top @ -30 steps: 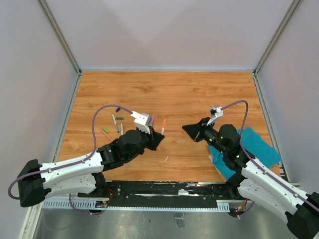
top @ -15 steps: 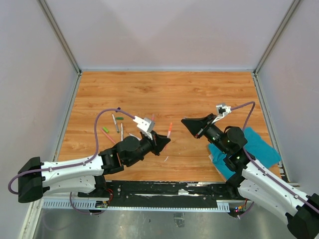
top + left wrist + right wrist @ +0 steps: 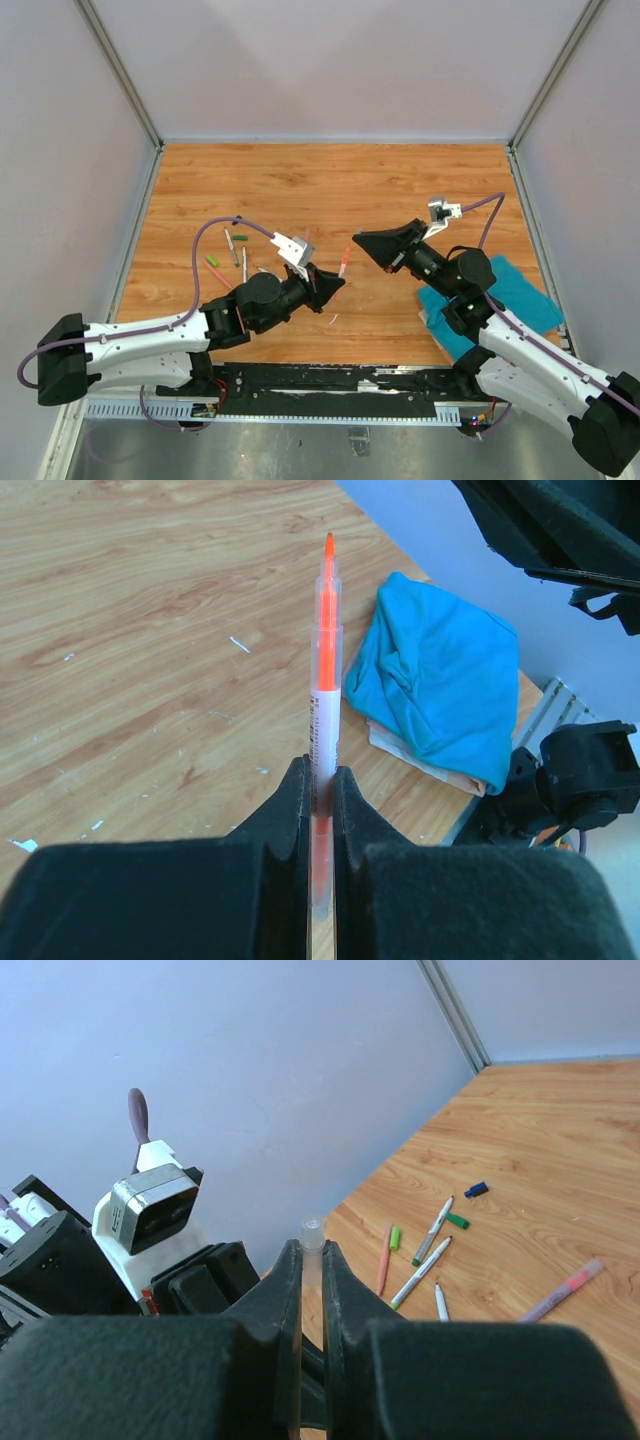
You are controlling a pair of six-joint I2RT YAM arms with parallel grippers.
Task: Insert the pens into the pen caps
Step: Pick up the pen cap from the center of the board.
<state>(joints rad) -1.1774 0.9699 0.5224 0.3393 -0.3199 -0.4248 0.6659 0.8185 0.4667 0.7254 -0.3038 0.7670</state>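
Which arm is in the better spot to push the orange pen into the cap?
Probably left: the left claw is shut on the orange pen, whose tip sticks far out toward the right claw. The right claw pinches what looks like a pale cap, barely poking out, so it can hold steady.

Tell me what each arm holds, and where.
Left fingers clamp the orange pen low on its barrel. Right fingers pinch a small pale cap, only its end showing.

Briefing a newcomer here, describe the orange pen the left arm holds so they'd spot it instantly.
On the wooden table, find the left gripper near the middle. The orange pen sticks out of its shut jaws, uncapped tip forward. Unlike the loose pens lying flat farther left, it is held off the table.
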